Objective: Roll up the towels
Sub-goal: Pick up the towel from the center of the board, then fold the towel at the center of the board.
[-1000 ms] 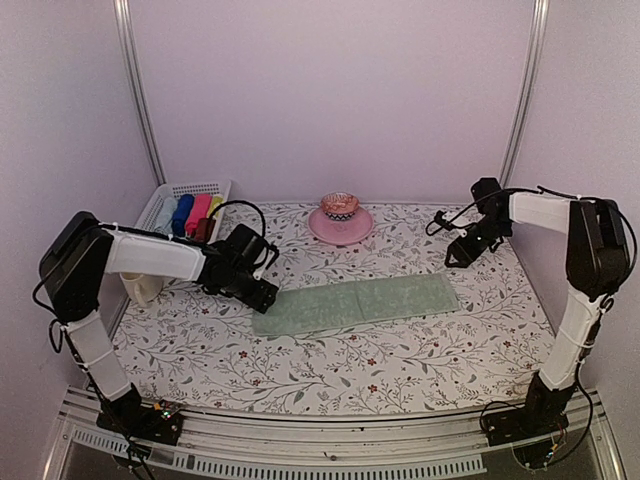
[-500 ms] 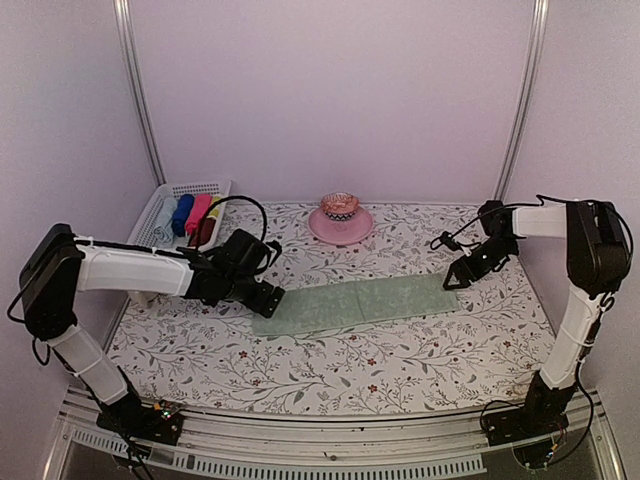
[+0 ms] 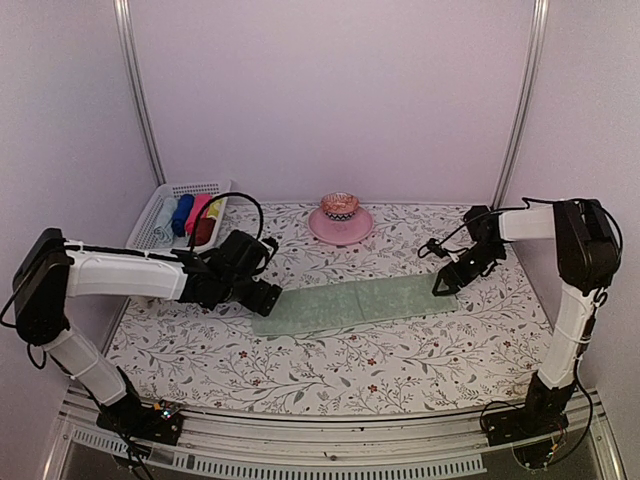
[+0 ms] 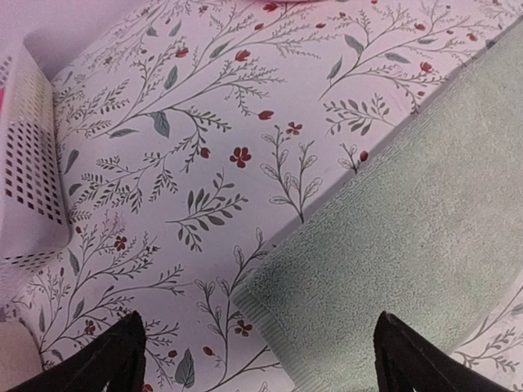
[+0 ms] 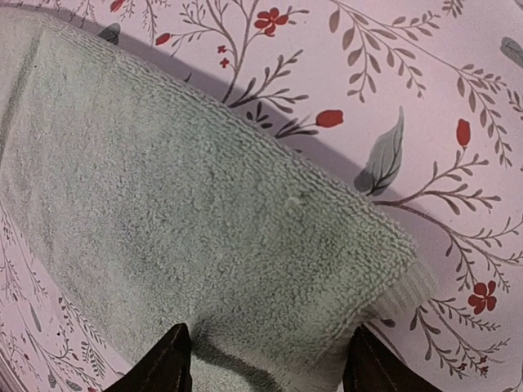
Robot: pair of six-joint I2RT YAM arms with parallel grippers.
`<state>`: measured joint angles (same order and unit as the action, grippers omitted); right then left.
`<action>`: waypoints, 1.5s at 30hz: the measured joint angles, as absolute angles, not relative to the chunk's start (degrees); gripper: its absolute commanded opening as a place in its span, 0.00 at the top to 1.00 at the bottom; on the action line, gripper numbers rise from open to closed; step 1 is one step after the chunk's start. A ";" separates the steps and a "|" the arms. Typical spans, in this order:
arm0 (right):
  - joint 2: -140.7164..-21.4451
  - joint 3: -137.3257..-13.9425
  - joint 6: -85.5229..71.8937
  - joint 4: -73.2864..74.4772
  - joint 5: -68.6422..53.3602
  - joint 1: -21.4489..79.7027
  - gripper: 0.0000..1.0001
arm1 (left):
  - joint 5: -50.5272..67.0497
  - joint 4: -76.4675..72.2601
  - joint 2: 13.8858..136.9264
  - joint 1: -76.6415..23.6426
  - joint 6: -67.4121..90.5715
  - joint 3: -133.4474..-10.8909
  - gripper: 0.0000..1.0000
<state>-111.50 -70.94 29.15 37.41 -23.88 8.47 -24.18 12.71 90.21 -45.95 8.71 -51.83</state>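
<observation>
The pale sage green towel (image 3: pixel 355 303) lies flat as a long folded strip across the middle of the floral table cover. My left gripper (image 3: pixel 268 297) is open and raised over its left end; in the left wrist view the towel's corner (image 4: pixel 425 212) lies between the spread fingers of the gripper (image 4: pixel 258 327). My right gripper (image 3: pixel 440 288) is partly open and closing at the towel's right end; in the right wrist view its gripper (image 5: pixel 265 343) straddles the towel's end (image 5: pixel 188 212). A dark red-brown roll (image 3: pixel 204 232) lies in the basket. No round motif shows.
A white perforated basket (image 3: pixel 160 205) at the back left holds blue, pink and yellow rolls; its wall shows in the left wrist view (image 4: pixel 33 163). A pink plate (image 3: pixel 340 228) with a small patterned bowl stands at the back centre. Walls close in on both sides.
My right gripper has come down and toward the front of the table, to the towel's right end. My left arm has stretched out and risen at the towel's left end.
</observation>
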 measured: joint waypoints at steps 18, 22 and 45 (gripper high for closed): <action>-112.79 -72.18 26.92 35.88 -20.08 8.25 0.98 | -27.55 12.91 88.12 -46.65 8.67 -51.35 0.03; -112.79 -74.59 28.69 39.99 -20.73 2.26 0.98 | -27.70 13.08 86.96 -46.76 8.69 -50.61 0.03; -111.09 -94.89 38.02 60.31 -34.06 15.62 0.98 | -27.49 14.33 86.52 -46.89 11.07 -49.69 0.03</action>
